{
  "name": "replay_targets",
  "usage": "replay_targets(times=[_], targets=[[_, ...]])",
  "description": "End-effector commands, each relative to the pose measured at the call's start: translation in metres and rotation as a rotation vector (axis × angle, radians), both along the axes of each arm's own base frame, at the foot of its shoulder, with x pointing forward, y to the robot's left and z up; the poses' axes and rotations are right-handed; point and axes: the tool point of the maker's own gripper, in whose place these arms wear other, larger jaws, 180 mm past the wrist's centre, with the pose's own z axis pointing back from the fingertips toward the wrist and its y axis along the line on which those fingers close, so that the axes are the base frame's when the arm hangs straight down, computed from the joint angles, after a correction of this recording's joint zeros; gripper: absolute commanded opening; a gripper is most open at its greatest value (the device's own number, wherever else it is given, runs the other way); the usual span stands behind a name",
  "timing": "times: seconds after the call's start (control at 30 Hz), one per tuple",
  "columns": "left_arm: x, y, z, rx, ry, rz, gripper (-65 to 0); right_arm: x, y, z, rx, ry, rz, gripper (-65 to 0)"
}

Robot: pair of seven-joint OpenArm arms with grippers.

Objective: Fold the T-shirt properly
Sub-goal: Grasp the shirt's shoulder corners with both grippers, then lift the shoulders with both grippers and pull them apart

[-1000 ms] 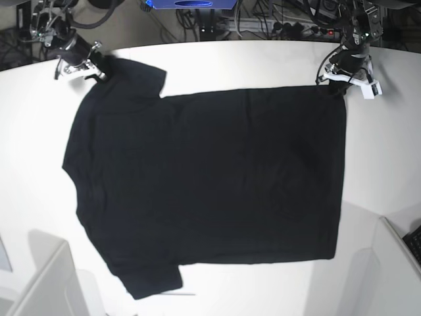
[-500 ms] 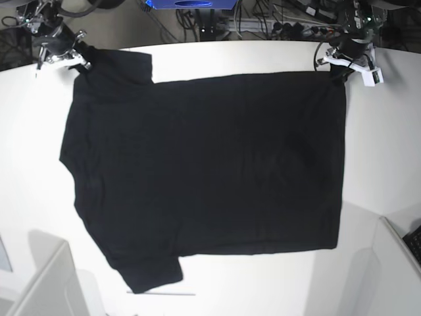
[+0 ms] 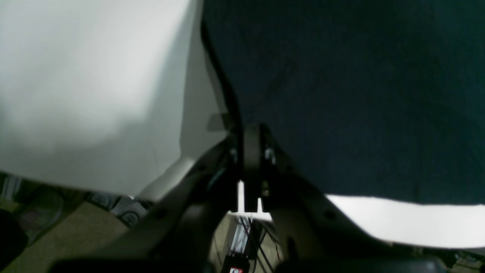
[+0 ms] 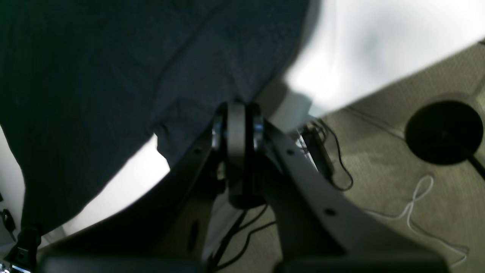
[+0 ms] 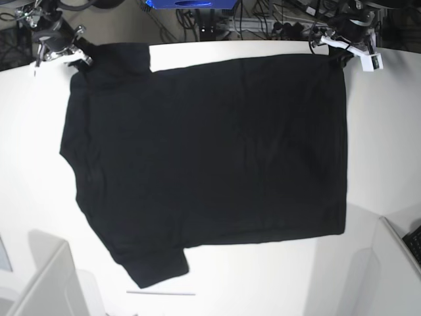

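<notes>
**Inspector A:** Starting at the near edge. What is lying there?

**Inspector B:** The white bench is showing bare along its near strip. Just beyond it, the large black short-sleeved cloth T-shirt is spread out, plain side up, with its far side lifted off the bench. Its near sleeve is pointing toward the near left, and the hem is running along the right side.

**Inspector A:** And toward the far edge?

**Inspector B:** The shirt is reaching right up to the bench's far edge. The far hem corner is sitting in the left gripper at the far right. The wrist view is showing its jaws pressed together on the black fabric, with no gap visible.

**Inspector A:** The other arm?

**Inspector B:** The right gripper is sitting at the far left, at the far sleeve. Its jaws are likewise clamped tight, pinching the sleeve cloth at its edge. Beyond the bench edge, olive carpet with loose cables is showing under both wrists.
</notes>
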Motion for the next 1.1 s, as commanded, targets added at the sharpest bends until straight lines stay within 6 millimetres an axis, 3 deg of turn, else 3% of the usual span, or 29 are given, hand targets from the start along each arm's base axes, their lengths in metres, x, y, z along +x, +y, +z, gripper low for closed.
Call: replay_targets(times=[0.0, 0.53, 0.8, 1.07], targets=[[0.013, -0.001, 0.015, 0.008, -0.063, -0.015, -65.0, 0.009, -0.002, 0.011, -0.011, -0.041, 0.012, -65.0], [0.07, 0.0, 0.04, 0.009, -0.218, -0.004, -65.0, 0.081, 0.02, 0.044, 0.06, -0.144, 0.122, -65.0], [0.093, 0.003, 0.04, -0.014, -0.184, 0.041, -65.0, 0.117, 0.025, 0.065, 0.076, -0.217, 0.15, -65.0], [0.115, 0.004, 0.054, -0.013, -0.245, 0.041, -65.0, 0.146, 0.009, 0.055, 0.103, -0.207, 0.124, -65.0]])
